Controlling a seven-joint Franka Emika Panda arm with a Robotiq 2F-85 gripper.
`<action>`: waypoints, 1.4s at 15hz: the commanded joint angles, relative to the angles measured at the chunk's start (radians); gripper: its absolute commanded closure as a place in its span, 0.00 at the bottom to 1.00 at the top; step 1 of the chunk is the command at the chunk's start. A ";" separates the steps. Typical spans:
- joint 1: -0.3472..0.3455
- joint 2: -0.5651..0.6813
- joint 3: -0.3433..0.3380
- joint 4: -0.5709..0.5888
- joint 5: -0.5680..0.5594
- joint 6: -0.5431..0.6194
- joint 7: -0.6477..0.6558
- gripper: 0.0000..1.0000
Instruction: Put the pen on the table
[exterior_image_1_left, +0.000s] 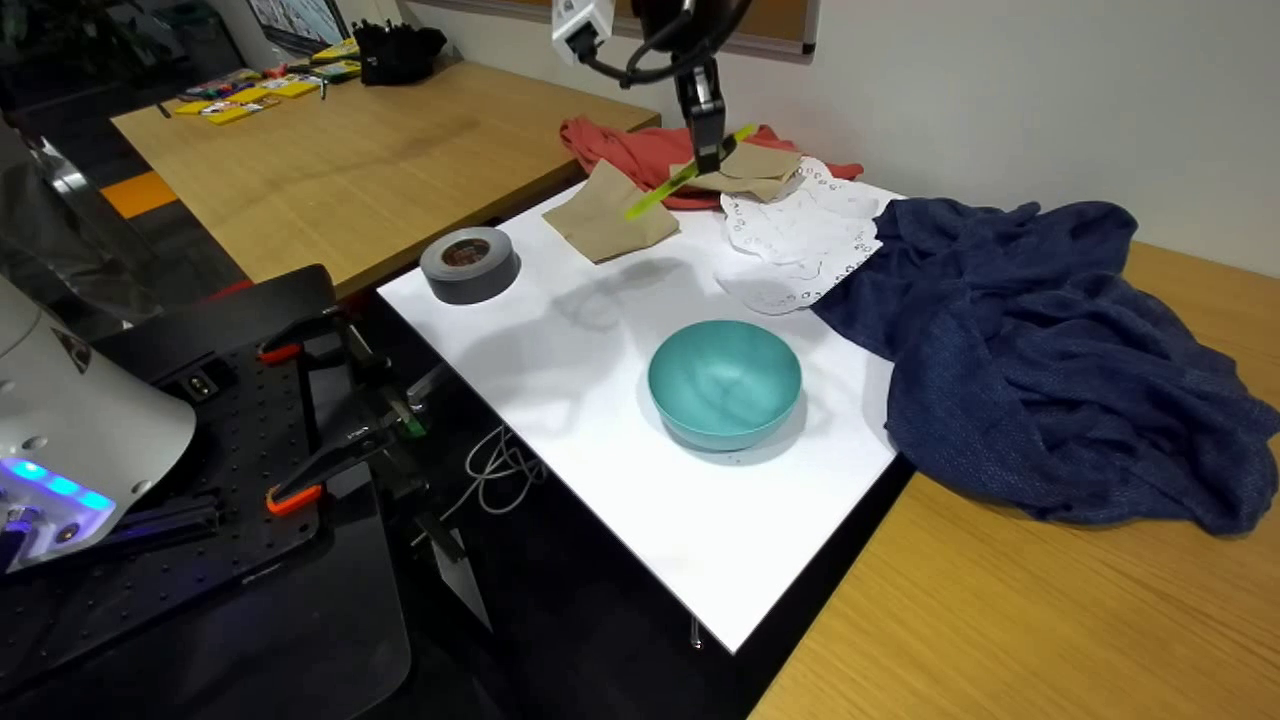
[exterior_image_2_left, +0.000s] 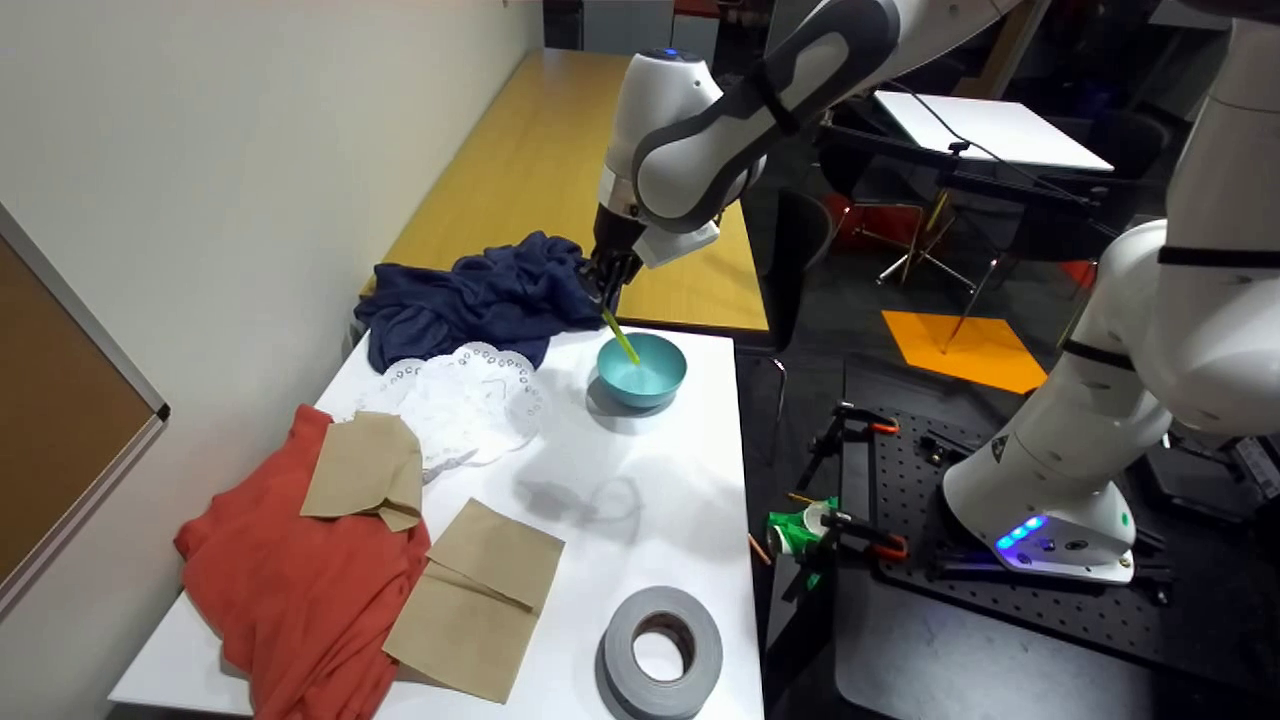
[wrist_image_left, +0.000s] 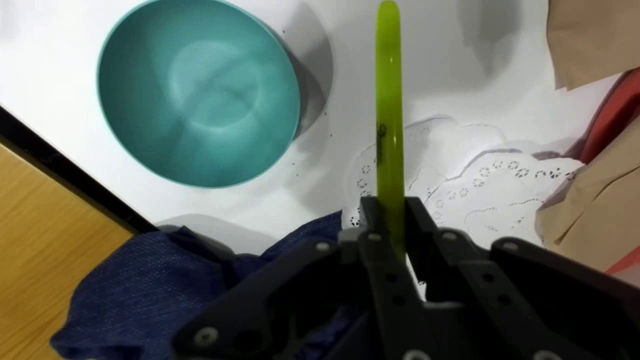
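Observation:
The thin yellow-green pen is held in the air. It shows in both exterior views and in the wrist view. My gripper is shut on the pen; the fingers press it from both sides, and part of it lies hidden between them. In an exterior view the gripper is high above the far part of the white table, and the pen tilts down toward the robot base. In the wrist view the pen passes beside the teal bowl, not over it.
The teal bowl stands on the table. A grey tape roll sits near the edge by the robot. Brown paper, white doilies and a red cloth lie at the far end. A navy cloth covers one side.

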 joint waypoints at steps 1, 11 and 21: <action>0.017 0.007 0.038 -0.009 -0.015 -0.032 -0.060 0.96; 0.032 0.265 0.066 0.060 -0.064 0.074 -0.161 0.96; 0.051 0.366 0.061 0.119 -0.113 0.187 -0.142 0.39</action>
